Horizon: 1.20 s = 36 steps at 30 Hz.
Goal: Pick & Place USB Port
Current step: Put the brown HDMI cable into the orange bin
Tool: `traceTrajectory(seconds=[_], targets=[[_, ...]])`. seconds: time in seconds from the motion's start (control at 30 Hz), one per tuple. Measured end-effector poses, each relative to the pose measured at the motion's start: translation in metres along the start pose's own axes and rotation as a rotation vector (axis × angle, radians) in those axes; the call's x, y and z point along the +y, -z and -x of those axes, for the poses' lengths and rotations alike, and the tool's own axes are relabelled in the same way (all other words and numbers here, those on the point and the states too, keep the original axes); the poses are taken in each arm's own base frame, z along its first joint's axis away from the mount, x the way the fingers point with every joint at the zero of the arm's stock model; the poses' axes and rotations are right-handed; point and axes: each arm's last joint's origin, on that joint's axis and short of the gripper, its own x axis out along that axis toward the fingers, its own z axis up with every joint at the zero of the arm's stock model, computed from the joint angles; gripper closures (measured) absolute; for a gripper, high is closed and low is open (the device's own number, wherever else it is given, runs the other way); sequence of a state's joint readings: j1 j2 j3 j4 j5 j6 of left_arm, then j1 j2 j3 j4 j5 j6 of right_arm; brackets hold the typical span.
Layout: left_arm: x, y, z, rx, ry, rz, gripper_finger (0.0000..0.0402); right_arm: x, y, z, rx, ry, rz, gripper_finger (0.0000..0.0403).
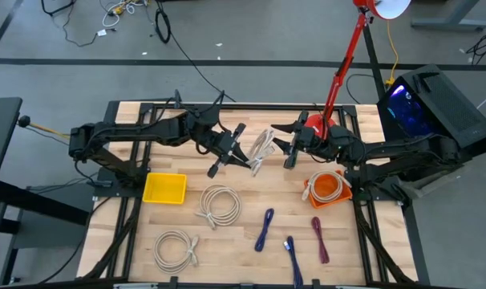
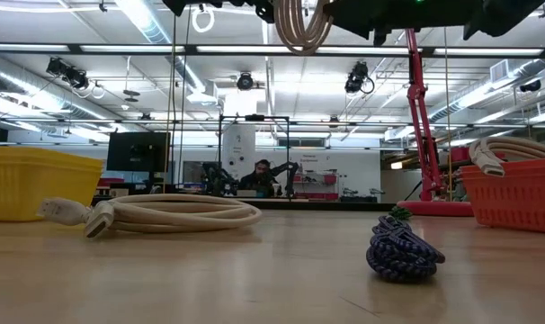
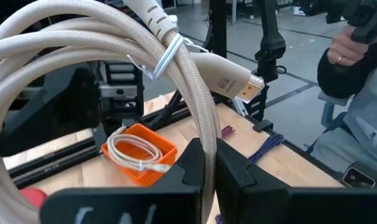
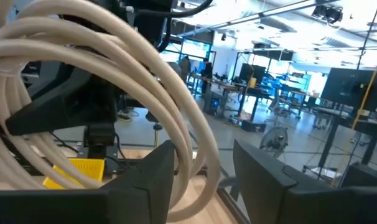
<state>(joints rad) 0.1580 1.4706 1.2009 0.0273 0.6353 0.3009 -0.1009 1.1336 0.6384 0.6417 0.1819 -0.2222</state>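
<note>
A coiled white USB cable [image 1: 261, 147] hangs in the air above the table's middle, and in the low view it shows at the upper edge [image 2: 299, 22]. My left gripper [image 1: 248, 157] comes at it from the left and is shut on it. Opposite, my right gripper [image 1: 277, 148] is open, its two fingers standing on either side of a loop of the coil [image 4: 195, 146]. An orange basket [image 1: 345, 191] holding another white cable sits below the right arm. A yellow basket [image 1: 164, 189] sits below the left arm. My left gripper pinches several strands of the white cable's coil [image 3: 208, 146] between its two fingers [image 3: 190, 167], which lie across the strands. The coil is lifted clear of the table, and its plug end [image 3: 229, 78] sticks out beyond the fingers. My right gripper has a loop between its open fingers [image 4: 157, 165]; whether they touch it, I cannot tell.
On the table lie two more white coils [image 1: 219, 205] [image 1: 176, 247], two blue cables [image 1: 265, 229] [image 1: 292, 250] and a maroon cable [image 1: 319, 238]. A red lamp stand [image 1: 339, 68] rises at the far edge. A person's hand and sleeve [image 3: 356, 74] show beyond the table.
</note>
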Motion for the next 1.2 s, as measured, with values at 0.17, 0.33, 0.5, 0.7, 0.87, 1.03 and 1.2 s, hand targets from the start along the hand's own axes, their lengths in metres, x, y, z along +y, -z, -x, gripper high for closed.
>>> traceTrajectory(seconds=[0.17,0.33,0.5,0.7,0.87,1.03,1.2], targets=[[-0.0008,-0.0008,-0.0022,-0.013,0.007,-0.009,0.0385,0.001,-0.001,0.0,-0.017,-0.043,-0.011,0.0237],[-0.0005,-0.0019,-0.0022,-0.023,0.004,-0.018,0.0385,0.003,-0.0018,0.0002,-0.036,-0.117,-0.032,0.0242],[-0.0005,-0.0015,-0.0022,-0.019,0.004,-0.012,0.0385,0.0041,-0.0003,0.0003,-0.019,-0.115,-0.01,0.0303],[-0.0005,-0.0015,-0.0022,-0.019,0.004,-0.01,0.0385,0.0056,-0.0005,0.0005,-0.027,-0.144,0.038,0.039],[0.0005,-0.0012,-0.002,-0.011,-0.024,0.007,0.0381,0.0049,0.0004,0.0004,-0.013,-0.116,0.048,0.0394],[0.0004,0.0003,-0.002,0.004,-0.031,0.026,0.0321,0.0052,0.0008,0.0002,-0.01,-0.119,0.047,0.0394],[0.0032,0.0013,-0.0012,0.036,-0.133,0.054,0.0264,0.0041,0.0012,0.0001,0.001,-0.078,0.05,0.0396]])
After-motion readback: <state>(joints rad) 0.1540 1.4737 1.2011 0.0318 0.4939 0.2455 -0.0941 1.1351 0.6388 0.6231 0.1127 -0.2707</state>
